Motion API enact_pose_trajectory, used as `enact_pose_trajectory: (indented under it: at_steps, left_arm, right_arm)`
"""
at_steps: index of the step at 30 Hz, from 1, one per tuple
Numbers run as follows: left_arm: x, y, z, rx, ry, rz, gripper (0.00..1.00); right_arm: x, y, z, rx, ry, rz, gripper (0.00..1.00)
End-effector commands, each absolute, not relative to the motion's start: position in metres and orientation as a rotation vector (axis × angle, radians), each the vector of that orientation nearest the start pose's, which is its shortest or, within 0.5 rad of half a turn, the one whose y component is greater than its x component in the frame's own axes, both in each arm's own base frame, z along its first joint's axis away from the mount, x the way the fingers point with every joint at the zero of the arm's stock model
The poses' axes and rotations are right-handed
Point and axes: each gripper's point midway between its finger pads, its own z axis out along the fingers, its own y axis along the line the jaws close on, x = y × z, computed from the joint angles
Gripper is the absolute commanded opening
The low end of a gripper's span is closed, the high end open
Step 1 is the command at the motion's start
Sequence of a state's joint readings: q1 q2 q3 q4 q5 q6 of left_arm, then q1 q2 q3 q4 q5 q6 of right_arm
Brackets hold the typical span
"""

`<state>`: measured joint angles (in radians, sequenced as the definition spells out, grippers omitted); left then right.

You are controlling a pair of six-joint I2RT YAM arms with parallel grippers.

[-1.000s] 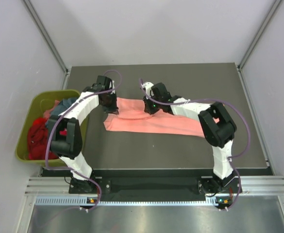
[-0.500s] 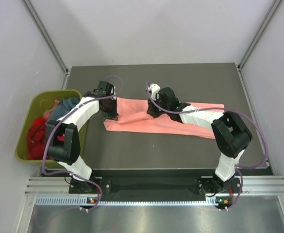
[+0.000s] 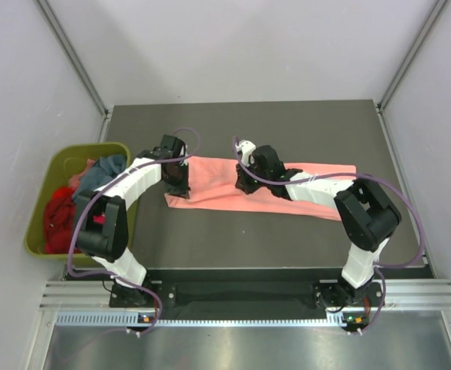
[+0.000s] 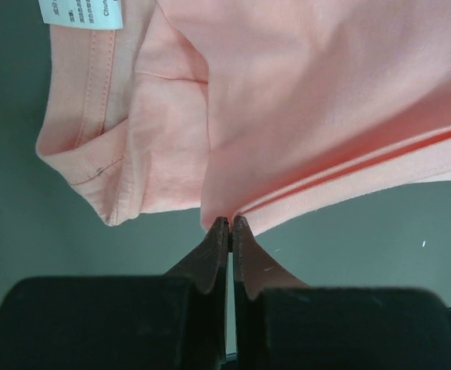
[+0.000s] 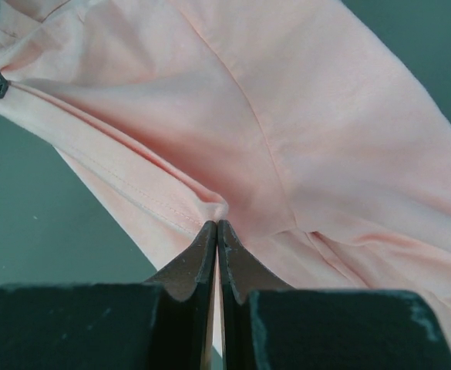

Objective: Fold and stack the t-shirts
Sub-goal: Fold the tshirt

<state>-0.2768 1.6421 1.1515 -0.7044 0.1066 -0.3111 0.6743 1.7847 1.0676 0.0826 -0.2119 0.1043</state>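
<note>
Scene as inspected:

- Record one large, plain salmon-pink cloth t-shirt [image 3: 210,185] lying as a long narrow band across the middle of the flat dark grey tabletop [image 3: 287,131]. Appears partly folded lengthwise, with the collar end and small white sewn-in label [image 4: 81,11] toward the left.
- Record crumpled cloth shirts, one red [image 3: 55,220] and one teal-blue [image 3: 102,171], heaped in the olive-green plastic bin [image 3: 86,149] beside the table's left edge. Judged not yet folded.
- Record the black two-finger left gripper [image 4: 230,227] as clenched, tips pinched on the near hem edge of the pink shirt close to the collar end.
- Record the black two-finger right gripper [image 5: 216,227] as clenched too, nipping a small pucker of cloth at a hem line further along the same band.
- Cannot tell from either wrist view how many layers sit inside each pinch.

Hazards, as judgement only:

- Shallow bite at both tips, right at the cloth edge. Expect slippage under any brisk pull, leaving one end behind and skewing the fold.
- Possibly a top layer only in either pinch. Expect the band to peel open rather than travel as one piece.
- Unequal travel between the two grips. Expect slack or a diagonal crease between them.
- Low carry over the tabletop. Expect dragging and bunching underneath, spoiling a flat base for stacking.
</note>
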Motion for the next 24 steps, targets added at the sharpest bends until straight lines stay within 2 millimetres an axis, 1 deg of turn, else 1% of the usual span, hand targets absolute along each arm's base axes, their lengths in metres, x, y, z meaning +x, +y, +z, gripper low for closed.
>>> enact_pose_trajectory:
  at_steps: [1,2,3,4,5,7,8,9,10,11,13,14,15,16,17,18,19,20,21,22,23,24]
  left_arm:
    - [0.315,-0.115,0.068,-0.005,2.808,-0.232,0.1]
    - [0.319,-0.116,0.072,-0.009,2.798,-0.235,0.17]
    - [0.323,-0.117,0.077,-0.01,2.786,-0.239,0.22]
    - [0.326,-0.118,0.081,-0.012,2.777,-0.244,0.29]
    - [0.339,-0.118,0.094,-0.02,2.733,-0.232,0.32]
    - [0.355,-0.119,0.106,-0.025,2.689,-0.216,0.37]
    - [0.373,-0.12,0.121,-0.027,2.632,-0.213,0.39]
    - [0.383,-0.117,0.119,-0.04,2.625,-0.173,0.39]
    - [0.392,-0.116,0.122,-0.04,2.614,-0.17,0.39]
    - [0.409,-0.119,0.124,-0.041,2.6,-0.171,0.39]
    - [0.426,-0.121,0.125,-0.035,2.586,-0.182,0.39]
    - [0.443,-0.125,0.122,-0.029,2.575,-0.194,0.38]
    - [0.451,-0.126,0.119,-0.02,2.575,-0.189,0.38]
    - [0.465,-0.129,0.128,-0.014,2.547,-0.195,0.38]
    - [0.47,-0.128,0.109,-0.015,2.59,-0.175,0.38]
    - [0.477,-0.126,0.104,-0.022,2.595,-0.155,0.37]
    - [0.489,-0.125,0.108,-0.03,2.577,-0.157,0.36]
    - [0.493,-0.124,0.102,-0.033,2.587,-0.155,0.36]
    - [0.495,-0.123,0.084,-0.04,2.625,-0.147,0.35]
    - [0.501,-0.122,0.082,-0.051,2.622,-0.145,0.35]
    - [0.502,-0.121,0.07,-0.053,2.643,-0.139,0.35]
    - [0.505,-0.121,0.067,-0.057,2.639,-0.14,0.35]
  right_arm:
    - [0.349,0.337,0.118,-0.775,2.044,0.667,0.02]
    - [0.348,0.335,0.116,-0.774,2.06,0.66,0.06]
    - [0.347,0.333,0.118,-0.761,2.069,0.656,0.1]
    - [0.349,0.327,0.118,-0.735,2.088,0.616,0.2]
    - [0.352,0.322,0.121,-0.703,2.089,0.592,0.25]
    - [0.355,0.309,0.131,-0.637,2.107,0.549,0.31]
    - [0.358,0.299,0.132,-0.602,2.132,0.529,0.32]
    - [0.361,0.293,0.141,-0.556,2.136,0.524,0.34]
    - [0.365,0.285,0.144,-0.518,2.148,0.502,0.36]
    - [0.369,0.27,0.146,-0.471,2.175,0.482,0.36]
    - [0.377,0.251,0.151,-0.378,2.205,0.461,0.38]
    - [0.387,0.228,0.151,-0.292,2.23,0.43,0.39]
    - [0.388,0.213,0.146,-0.205,2.282,0.421,0.4]
    - [0.391,0.199,0.142,-0.132,2.31,0.41,0.41]
    - [0.401,0.169,0.138,-0.011,2.332,0.379,0.4]
    - [0.398,0.153,0.13,0.104,2.378,0.37,0.41]
    - [0.4,0.14,0.126,0.172,2.391,0.354,0.41]
    - [0.404,0.118,0.122,0.263,2.397,0.332,0.4]
    - [0.403,0.103,0.117,0.348,2.4,0.292,0.4]
    - [0.402,0.087,0.112,0.408,2.409,0.237,0.4]
    - [0.403,0.07,0.109,0.476,2.404,0.205,0.4]
    - [0.401,0.062,0.105,0.523,2.409,0.187,0.4]
